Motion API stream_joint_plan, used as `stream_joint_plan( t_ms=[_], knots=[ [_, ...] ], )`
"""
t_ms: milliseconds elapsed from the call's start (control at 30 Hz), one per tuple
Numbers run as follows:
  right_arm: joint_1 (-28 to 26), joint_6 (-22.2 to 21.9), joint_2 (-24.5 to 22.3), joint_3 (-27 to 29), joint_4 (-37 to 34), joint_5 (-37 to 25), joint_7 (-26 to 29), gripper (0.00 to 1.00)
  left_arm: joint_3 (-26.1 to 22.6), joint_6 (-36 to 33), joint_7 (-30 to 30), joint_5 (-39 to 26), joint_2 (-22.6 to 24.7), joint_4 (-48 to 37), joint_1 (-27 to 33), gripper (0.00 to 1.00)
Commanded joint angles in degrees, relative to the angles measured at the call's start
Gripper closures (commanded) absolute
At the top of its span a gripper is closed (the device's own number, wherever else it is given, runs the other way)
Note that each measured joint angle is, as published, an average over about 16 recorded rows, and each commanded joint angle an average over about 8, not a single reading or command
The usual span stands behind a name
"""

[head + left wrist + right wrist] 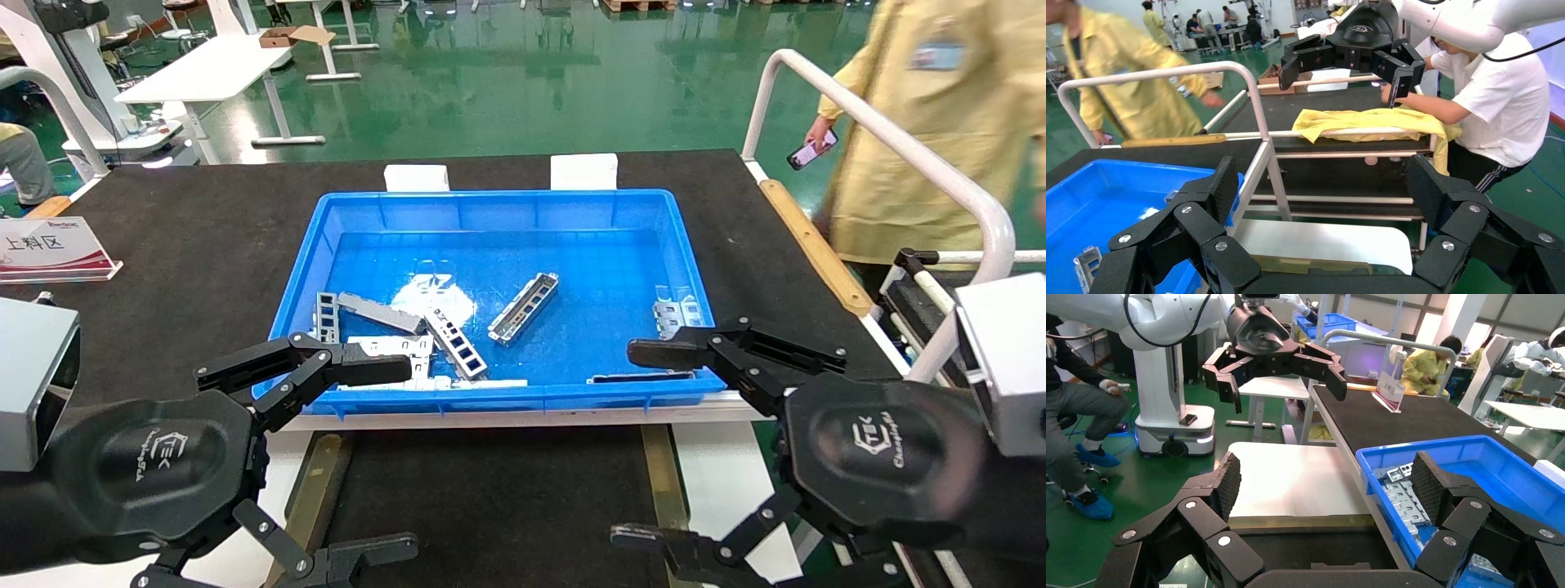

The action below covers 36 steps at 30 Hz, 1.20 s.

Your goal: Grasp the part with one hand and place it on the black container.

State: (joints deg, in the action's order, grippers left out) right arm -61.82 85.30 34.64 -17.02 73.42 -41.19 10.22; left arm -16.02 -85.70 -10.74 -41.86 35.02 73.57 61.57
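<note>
Here my left hand (372, 457) and right hand (645, 445) both hover spread wide and empty by the blue bin's (298, 269) near rim. The part (524, 307) lies in the bin's middle, the black container (490, 498) below it.

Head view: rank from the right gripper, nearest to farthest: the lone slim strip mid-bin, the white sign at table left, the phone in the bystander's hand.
From the right gripper, open at the blue bin's near right corner:
1. The part, mid-bin, angled, to the gripper's left.
2. The phone, far right, beyond the table edge.
3. The sign, far left on the table.
</note>
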Motion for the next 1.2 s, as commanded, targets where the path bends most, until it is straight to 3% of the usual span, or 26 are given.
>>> stream_joint_plan(
  t_ms=[33, 1200],
  knots=[
    [0.04, 0.06, 0.06, 0.16, 0.03, -0.11, 0.09, 0.00, 0.00, 0.00, 0.00, 0.00, 0.00, 0.00, 0.00, 0.00],
    [0.27, 0.44, 0.42, 1.08, 0.10, -0.75, 0.59, 0.00, -0.39, 1.10, 0.96, -0.99, 1.50, -0.98, 0.71, 0.00]
  ],
)
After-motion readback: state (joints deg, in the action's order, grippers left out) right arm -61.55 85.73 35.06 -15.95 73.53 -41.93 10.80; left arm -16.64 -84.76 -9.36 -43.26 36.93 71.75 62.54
